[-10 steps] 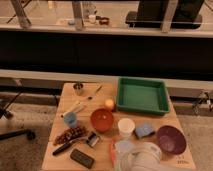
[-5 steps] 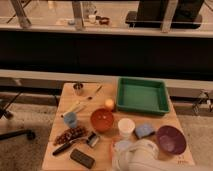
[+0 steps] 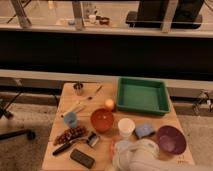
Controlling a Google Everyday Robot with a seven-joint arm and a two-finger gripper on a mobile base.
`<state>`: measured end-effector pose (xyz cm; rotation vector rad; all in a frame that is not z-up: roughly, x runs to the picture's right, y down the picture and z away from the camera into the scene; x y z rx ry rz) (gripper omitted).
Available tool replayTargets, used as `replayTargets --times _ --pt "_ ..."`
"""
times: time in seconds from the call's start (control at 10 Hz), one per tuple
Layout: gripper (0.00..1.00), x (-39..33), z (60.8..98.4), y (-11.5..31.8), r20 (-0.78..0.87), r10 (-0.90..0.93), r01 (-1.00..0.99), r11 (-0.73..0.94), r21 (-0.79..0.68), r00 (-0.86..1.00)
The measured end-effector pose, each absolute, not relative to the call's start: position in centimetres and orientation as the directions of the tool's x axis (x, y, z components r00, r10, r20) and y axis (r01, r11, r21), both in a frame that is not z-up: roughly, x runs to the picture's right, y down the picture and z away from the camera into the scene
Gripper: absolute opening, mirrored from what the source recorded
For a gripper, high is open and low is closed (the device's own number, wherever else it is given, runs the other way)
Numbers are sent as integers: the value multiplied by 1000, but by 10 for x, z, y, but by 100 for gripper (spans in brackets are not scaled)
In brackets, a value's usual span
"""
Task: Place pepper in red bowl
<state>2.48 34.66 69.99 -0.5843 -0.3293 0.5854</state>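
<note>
**Wooden desk (image 3: 165,121) before a dark glazed wall**

Pale floor surrounds the desk, and a dark wheeled chair base (image 3: 15,131) shows at the left edge. Lettering on the items is too small to read. 1 light-coloured arm (image 3: 142,156) enters from the lower edge. Its claw (image 3: 119,148) sits low over the desk's near edge, released, with nothing seen in its grasp. The pepper (image 3: 111,146) shows as a slim orange-red sliver just beside the claw, near the middle of the lower edge of the view; whether they touch cannot be told. The red bowl (image 3: 102,120) stands near the desk's middle, apart from the pepper. 1 white cup (image 3: 125,127) stands just right of this bowl, and 1 small round orange fruit (image 3: 109,104) sits just behind it. 1 green tray (image 3: 142,96) fills the far right corner. 1 purple bowl (image 3: 171,139) stands at the near right.
</note>
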Motion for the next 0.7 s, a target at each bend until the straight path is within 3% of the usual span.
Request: replayTargets --times 0.7 --pt "80 31 720 351 104 609 -445 675 -589 786"
